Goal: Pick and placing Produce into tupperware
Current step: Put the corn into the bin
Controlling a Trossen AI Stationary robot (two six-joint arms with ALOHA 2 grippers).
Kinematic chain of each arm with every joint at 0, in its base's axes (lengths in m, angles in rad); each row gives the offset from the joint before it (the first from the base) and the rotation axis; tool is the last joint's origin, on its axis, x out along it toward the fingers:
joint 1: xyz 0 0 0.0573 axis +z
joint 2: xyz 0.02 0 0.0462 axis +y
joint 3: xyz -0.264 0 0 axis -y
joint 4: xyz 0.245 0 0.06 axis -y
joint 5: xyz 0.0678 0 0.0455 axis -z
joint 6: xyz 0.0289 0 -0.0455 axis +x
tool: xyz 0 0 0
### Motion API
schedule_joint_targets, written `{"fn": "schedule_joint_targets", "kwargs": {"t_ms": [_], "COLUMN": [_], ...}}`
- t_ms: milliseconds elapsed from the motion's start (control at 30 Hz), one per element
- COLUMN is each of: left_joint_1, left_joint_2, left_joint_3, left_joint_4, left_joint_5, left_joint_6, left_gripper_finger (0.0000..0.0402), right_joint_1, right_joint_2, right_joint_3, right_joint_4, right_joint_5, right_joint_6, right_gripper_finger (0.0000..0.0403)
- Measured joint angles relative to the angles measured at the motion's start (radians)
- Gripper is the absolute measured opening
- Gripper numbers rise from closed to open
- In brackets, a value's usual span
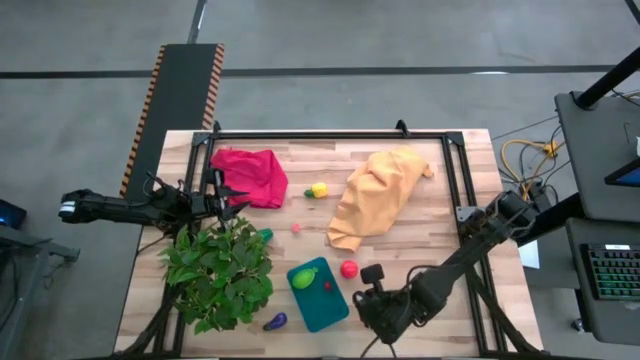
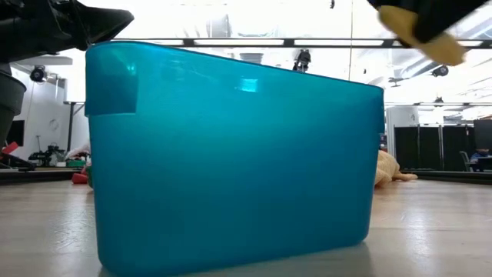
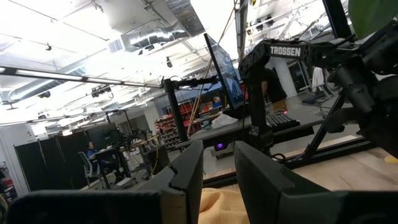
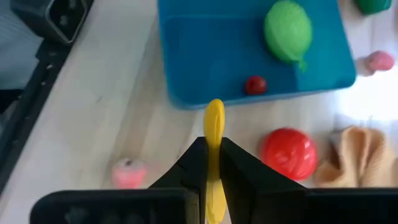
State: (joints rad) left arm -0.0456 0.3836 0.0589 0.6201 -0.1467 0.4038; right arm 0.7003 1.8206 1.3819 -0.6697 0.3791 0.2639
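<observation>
The teal tupperware [image 1: 318, 293] stands near the table's front edge. A green piece [image 4: 287, 31] and a small red piece [image 4: 255, 84] lie in it. My right gripper [image 1: 372, 300] hangs just right of it, shut on a yellow piece of produce [image 4: 214, 124]. A red ball [image 1: 348, 268], a purple piece [image 1: 275, 321], a yellow-green piece [image 1: 318, 189] and a small pink piece [image 1: 296, 228] lie on the wood. My left gripper [image 3: 217, 180] waits at the table's left edge, open, with nothing between its fingers. My right gripper pinches the long yellow piece between its two fingers, which lie along it. One end [image 4: 214, 115] sticks out past the fingertips. The fingers slant down toward the tupperware. The piece is lifted clear of the table, above the height of the tupperware's rim [image 2: 231, 65].
A leafy green plant [image 1: 220, 270] stands left of the tupperware. A red cloth [image 1: 250, 175] and an orange cloth [image 1: 375, 200] lie farther back. A pink piece [image 4: 127, 171] sits on the wood close under my right gripper. A black frame [image 1: 330, 135] rims the table.
</observation>
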Motion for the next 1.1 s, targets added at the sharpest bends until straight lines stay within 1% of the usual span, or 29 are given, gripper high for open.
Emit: {"fn": "schedule_joint_targets", "kwargs": {"t_ms": [100, 333, 600, 800, 1100], "left_joint_1": [0.000, 0.000, 0.000, 0.000, 0.000], "left_joint_2": [0.000, 0.000, 0.000, 0.000, 0.000], "left_joint_3": [0.000, 0.000, 0.000, 0.000, 0.000], "left_joint_4": [0.000, 0.000, 0.000, 0.000, -0.001], "left_joint_5": [0.000, 0.000, 0.000, 0.000, 0.000], "left_joint_6": [0.000, -0.003, -0.004, -0.004, -0.004], "left_gripper_finger": [0.0078, 0.0078, 0.0078, 0.0078, 0.0078], "right_joint_1": [-0.026, -0.080, -0.122, -0.125, -0.132], "right_joint_2": [0.000, 0.000, 0.000, 0.000, 0.020], "right_joint_3": [0.003, 0.003, 0.003, 0.003, -0.001], "right_joint_4": [0.018, 0.128, 0.199, 0.280, 0.398], "right_joint_5": [0.000, 0.012, 0.012, 0.008, 0.007], "right_joint_6": [-0.053, -0.205, -0.270, -0.343, -0.406], "right_gripper_finger": [0.0031, 0.0022, 0.0014, 0.0014, 0.0013]}}
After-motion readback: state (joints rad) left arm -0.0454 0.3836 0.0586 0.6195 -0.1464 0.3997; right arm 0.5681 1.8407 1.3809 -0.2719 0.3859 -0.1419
